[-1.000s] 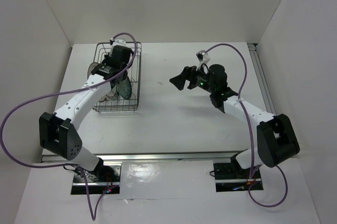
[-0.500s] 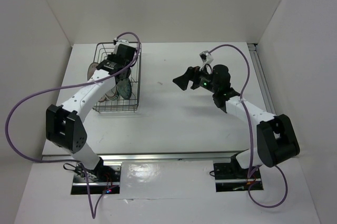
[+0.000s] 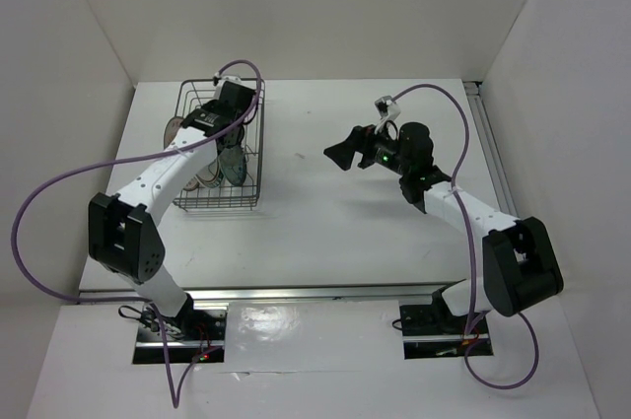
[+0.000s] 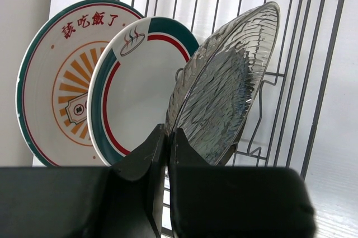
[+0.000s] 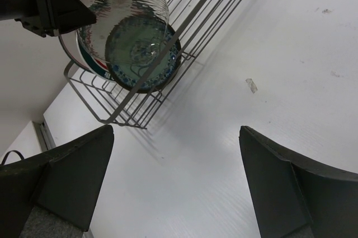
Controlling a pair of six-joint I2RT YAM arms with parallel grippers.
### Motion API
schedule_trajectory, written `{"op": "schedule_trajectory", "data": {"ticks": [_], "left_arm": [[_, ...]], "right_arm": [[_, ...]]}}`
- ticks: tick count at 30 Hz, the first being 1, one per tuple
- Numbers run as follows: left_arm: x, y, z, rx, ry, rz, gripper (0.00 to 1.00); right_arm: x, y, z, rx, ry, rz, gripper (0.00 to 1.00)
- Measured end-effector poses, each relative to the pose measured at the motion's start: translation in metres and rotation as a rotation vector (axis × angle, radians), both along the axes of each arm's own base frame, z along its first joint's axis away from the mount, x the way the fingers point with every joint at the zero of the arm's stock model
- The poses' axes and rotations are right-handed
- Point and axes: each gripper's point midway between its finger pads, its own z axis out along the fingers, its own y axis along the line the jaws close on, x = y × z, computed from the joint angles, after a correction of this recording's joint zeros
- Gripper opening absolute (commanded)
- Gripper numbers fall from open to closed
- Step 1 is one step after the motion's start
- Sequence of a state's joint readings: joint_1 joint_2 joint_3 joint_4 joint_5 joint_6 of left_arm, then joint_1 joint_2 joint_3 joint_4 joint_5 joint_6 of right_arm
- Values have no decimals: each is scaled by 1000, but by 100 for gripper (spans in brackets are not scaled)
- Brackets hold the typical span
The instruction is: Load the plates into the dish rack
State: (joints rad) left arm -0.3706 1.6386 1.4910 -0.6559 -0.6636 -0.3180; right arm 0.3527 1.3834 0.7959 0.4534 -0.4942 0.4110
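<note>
**Left gripper clamped on the grey plate in the rack, right gripper spread wide**

The left gripper (image 4: 169,133) has its jaws pinched together on the lower rim of the pale grey plate (image 4: 224,87). The plate stands tilted directly in front of the gripper, among the wires of the dish rack (image 4: 313,53). Just behind it stands the red-and-teal ringed plate (image 4: 140,87), and behind that the orange sunburst plate (image 4: 61,81), both upright and overlapping. The right gripper (image 5: 176,129) hangs over the table (image 5: 224,53) with its jaws far apart, holding nothing. Well ahead of it lies the rack, where the teal-green plate (image 5: 151,64) leans against the grey one.
</note>
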Motion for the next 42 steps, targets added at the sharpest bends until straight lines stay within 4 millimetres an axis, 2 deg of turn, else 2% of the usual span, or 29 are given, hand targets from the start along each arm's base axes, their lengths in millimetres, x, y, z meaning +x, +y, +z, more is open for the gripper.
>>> {"op": "schedule_trajectory", "data": {"ticks": [3, 4, 5, 10, 12, 13, 17, 20, 23, 25, 26, 27, 28, 30, 35, 36, 37, 40, 42], "left_arm": [[0, -1, -3, 0, 11, -3, 13], [1, -1, -4, 0, 14, -4, 16], [1, -2, -6, 1, 19, -5, 25], [0, -10, -11, 4, 37, -26, 27], [0, -14, -13, 5, 42, -35, 35], [-1, -16, -14, 5, 46, -40, 45], [-1, -16, -14, 4, 48, -40, 56], [-1, -17, -13, 3, 46, -40, 60], [-1, -16, -11, 1, 42, -39, 72], [-2, -16, -8, -3, 35, -39, 85], [-3, -16, -4, -11, 25, -41, 85], [-5, -17, 1, -20, 15, -47, 95], [-6, -18, 7, -36, 2, -57, 100], [-11, -24, 28, -89, -49, -95, 100], [-35, -37, 99, -273, -240, -220, 100], [-41, -38, 114, -309, -281, -246, 100], [-46, -38, 129, -339, -323, -268, 100], [-61, -28, 164, -395, -423, -303, 100], [-68, -15, 177, -398, -465, -299, 100]], "right_arm": [[0, -1, 0, 0, -1, -1, 100], [0, -1, 0, 0, 0, -3, 100], [0, -2, -1, 0, 0, -5, 100], [1, -4, 0, 1, -1, -9, 100], [2, -5, 1, 1, -3, -12, 100], [2, -6, 1, 1, -3, -13, 100], [2, -6, 1, 4, -1, -13, 100], [1, -5, 1, 8, 1, -6, 100], [1, -5, 1, 10, 5, -4, 100], [2, -7, -2, 2, 19, -17, 100], [4, -8, -4, -13, 29, -35, 100], [6, -9, -5, -28, 36, -51, 100], [9, -12, -7, -49, 52, -78, 100], [16, -16, -2, -103, 66, -145, 100], [25, -31, 47, -202, 33, -313, 100], [25, -36, 72, -208, 3, -354, 100], [24, -42, 86, -217, -15, -393, 100], [15, -76, 116, -260, -39, -551, 100], [6, -98, 119, -303, -29, -639, 100]]}}
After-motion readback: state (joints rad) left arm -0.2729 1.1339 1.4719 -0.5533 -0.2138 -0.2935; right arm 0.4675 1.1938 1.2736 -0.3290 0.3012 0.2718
